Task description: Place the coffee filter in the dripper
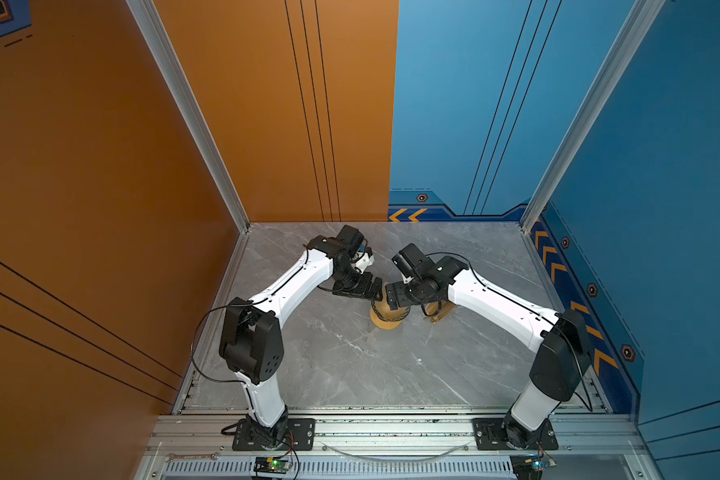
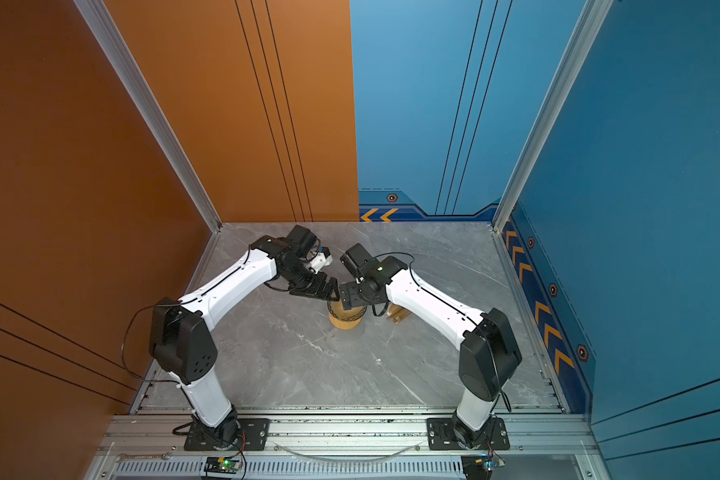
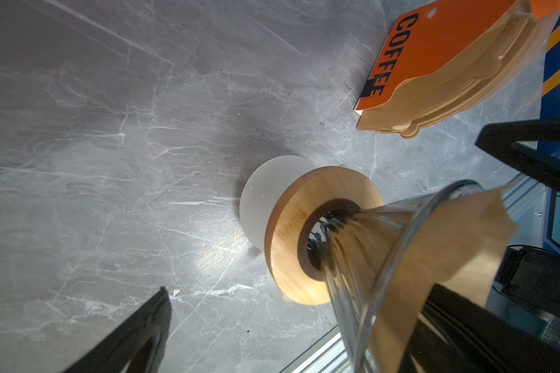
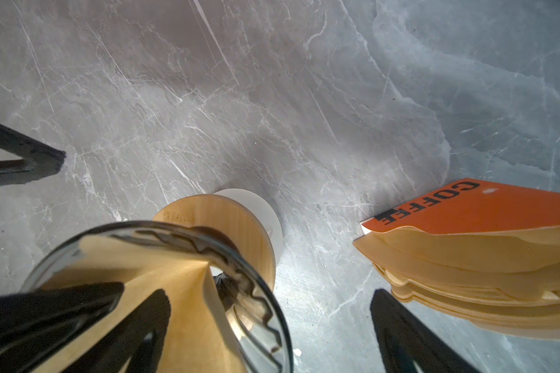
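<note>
The dripper (image 3: pixel 343 258) (image 4: pixel 256 300), a ribbed see-through cone, stands on a tan wooden ring (image 3: pixel 291 232) in the middle of the table, small in both top views (image 1: pixel 376 311) (image 2: pixel 332 311). The coffee filter (image 3: pixel 434 258) (image 4: pixel 188 316), light-tan paper, sits inside the cone, with one corner sticking out over the rim. My right gripper (image 4: pixel 270 294) is open across the dripper's wall, one finger inside the filter and the other outside on the packet side. Open too, my left gripper (image 3: pixel 298 290) is at the opposite side of the dripper, one finger close to the filter's edge.
A packet of stacked brown filters (image 3: pixel 440 64) (image 4: pixel 482 242) with an orange "COFFEE" card lies on the marble just right of the dripper (image 1: pixel 440 312). Under the wooden ring is a white round base (image 3: pixel 262 193). Orange and blue walls enclose the table; a metal rail runs along the front.
</note>
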Tool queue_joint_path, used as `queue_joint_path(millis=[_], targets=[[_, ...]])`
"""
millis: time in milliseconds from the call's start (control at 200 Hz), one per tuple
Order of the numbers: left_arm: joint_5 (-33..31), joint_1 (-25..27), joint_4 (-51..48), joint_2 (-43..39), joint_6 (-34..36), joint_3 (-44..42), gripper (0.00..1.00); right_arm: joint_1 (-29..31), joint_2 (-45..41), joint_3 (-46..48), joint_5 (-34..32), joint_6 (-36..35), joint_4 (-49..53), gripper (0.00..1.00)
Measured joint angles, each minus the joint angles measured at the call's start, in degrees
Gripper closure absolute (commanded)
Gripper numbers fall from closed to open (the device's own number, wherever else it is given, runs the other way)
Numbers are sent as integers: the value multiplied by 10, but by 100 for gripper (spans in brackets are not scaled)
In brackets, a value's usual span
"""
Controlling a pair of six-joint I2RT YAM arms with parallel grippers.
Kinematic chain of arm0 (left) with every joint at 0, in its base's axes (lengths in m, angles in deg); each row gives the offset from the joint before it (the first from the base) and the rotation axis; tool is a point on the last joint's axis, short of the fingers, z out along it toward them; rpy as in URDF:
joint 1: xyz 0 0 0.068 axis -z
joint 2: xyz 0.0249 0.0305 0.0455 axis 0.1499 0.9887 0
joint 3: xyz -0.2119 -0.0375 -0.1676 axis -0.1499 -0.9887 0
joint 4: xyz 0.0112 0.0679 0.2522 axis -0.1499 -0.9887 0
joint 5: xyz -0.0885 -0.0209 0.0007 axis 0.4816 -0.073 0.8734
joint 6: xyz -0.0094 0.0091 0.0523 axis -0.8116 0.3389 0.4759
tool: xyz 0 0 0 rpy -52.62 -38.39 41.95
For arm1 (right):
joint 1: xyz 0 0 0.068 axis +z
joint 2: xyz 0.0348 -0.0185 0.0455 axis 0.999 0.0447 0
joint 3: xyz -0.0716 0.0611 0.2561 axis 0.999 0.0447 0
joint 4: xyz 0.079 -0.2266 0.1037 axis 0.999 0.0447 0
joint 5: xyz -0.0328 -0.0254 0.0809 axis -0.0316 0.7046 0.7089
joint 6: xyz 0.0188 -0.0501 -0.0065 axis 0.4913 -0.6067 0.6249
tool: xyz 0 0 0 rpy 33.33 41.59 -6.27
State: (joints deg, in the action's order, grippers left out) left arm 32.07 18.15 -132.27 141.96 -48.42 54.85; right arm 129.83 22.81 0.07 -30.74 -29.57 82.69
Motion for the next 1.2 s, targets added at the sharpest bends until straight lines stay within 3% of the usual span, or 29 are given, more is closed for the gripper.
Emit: queue_joint_path(millis=[1202], targets=[[-22, -6, -2, 4, 0, -3, 2, -5, 51, 1, 0, -2, 0, 4]])
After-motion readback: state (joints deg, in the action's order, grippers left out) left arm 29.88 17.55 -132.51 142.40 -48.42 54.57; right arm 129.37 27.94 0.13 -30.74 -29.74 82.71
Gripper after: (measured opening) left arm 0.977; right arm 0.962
